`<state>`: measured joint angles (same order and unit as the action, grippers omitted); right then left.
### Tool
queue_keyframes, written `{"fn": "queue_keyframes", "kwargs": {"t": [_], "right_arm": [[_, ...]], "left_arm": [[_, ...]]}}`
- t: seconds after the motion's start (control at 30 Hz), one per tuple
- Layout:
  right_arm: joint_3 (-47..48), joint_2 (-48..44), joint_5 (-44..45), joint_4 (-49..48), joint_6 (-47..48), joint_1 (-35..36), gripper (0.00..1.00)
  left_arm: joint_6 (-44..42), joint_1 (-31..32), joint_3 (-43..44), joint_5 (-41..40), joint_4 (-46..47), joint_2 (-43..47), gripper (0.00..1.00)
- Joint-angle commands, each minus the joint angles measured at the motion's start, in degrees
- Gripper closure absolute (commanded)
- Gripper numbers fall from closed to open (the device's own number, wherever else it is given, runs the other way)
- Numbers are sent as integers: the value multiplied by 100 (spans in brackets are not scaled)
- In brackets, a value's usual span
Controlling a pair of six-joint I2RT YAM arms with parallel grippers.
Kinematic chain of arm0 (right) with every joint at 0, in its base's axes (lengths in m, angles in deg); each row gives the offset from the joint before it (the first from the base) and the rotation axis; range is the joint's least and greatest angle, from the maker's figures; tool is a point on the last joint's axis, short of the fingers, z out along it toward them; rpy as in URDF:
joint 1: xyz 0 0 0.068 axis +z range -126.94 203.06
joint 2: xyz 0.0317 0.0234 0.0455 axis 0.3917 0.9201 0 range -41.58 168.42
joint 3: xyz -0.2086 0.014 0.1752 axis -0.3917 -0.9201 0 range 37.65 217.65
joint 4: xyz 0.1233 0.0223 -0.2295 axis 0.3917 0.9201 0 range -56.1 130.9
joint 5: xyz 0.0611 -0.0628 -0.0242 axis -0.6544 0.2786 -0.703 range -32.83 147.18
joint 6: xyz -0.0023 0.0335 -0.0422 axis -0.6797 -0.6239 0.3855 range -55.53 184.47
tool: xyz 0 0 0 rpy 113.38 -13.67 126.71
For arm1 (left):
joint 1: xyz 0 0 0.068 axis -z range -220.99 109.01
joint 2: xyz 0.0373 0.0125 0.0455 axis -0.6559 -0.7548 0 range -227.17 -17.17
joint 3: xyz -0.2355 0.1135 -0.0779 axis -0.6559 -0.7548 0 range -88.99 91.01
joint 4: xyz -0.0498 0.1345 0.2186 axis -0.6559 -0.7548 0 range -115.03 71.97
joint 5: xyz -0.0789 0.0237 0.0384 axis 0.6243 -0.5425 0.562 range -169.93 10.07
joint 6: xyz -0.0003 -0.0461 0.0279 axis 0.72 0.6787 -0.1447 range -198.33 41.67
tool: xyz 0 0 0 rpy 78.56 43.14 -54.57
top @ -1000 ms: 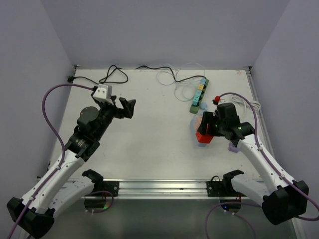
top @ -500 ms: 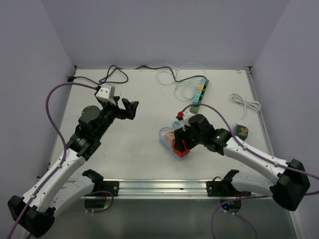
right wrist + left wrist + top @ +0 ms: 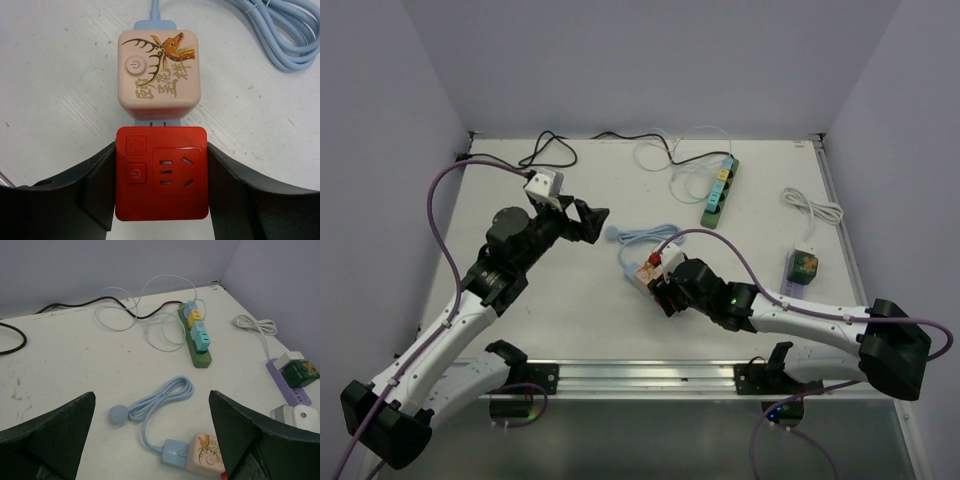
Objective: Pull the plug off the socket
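My right gripper [image 3: 161,150] is shut on a red socket cube [image 3: 161,172], one finger on each side, on the table. A pink cube with a deer print [image 3: 159,74] is joined to the red cube's far side by a light blue plug piece [image 3: 159,123]. Its light blue cable [image 3: 287,37] coils off to the right. In the top view the right gripper [image 3: 665,292] is at mid-table with the pink cube [image 3: 643,272] just left of it. My left gripper [image 3: 585,222] is open and empty, in the air to the left of the coiled cable [image 3: 160,397] and the pink cube [image 3: 206,454].
A green power strip [image 3: 718,190] with coloured cubes lies at the back, with thin pale cable loops beside it. A purple strip with a green cube [image 3: 802,268] and a white cable [image 3: 815,210] lie at the right. A black cable [image 3: 550,150] lies at the back left.
My right gripper has carried the red and pink cubes from the right side leftward to mid-table, the blue cable trailing. My left gripper has shifted slightly right.
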<state>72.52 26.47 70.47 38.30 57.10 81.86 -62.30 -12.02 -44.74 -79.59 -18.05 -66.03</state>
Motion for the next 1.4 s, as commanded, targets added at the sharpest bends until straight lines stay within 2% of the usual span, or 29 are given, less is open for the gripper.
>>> {"fn": "queue_keyframes", "kwargs": {"t": [0.0, 0.1, 0.13, 0.27, 0.43, 0.6, 0.87, 1.37], "right_arm": [[63, -249, 525, -959, 140, -27, 75], [169, -257, 341, -994, 175, -27, 74], [247, -292, 305, -985, 166, -27, 74], [494, -380, 182, -924, 35, -27, 74], [845, -407, 138, -854, -158, -44, 75], [1056, -520, 208, -792, -484, -45, 81], [811, -1144, 129, -1064, -809, -71, 85], [407, -1469, 709, -1407, -880, -71, 98]], "left_arm": [[172, 47, 83, 949, 344, -420, 0], [-11, 187, 435, 1468, 10, -1070, 0], [-73, 249, 514, 1504, -356, -1203, 0], [-390, 635, 716, 1425, -649, -1574, 0], [-566, 847, 717, 1434, -658, -1714, 0], [-627, 1066, 734, 1496, -684, -1977, 1], [-645, 1172, 831, 1319, -843, -2207, 3], [-118, 1181, 690, 2470, -386, -2408, 4]]}}
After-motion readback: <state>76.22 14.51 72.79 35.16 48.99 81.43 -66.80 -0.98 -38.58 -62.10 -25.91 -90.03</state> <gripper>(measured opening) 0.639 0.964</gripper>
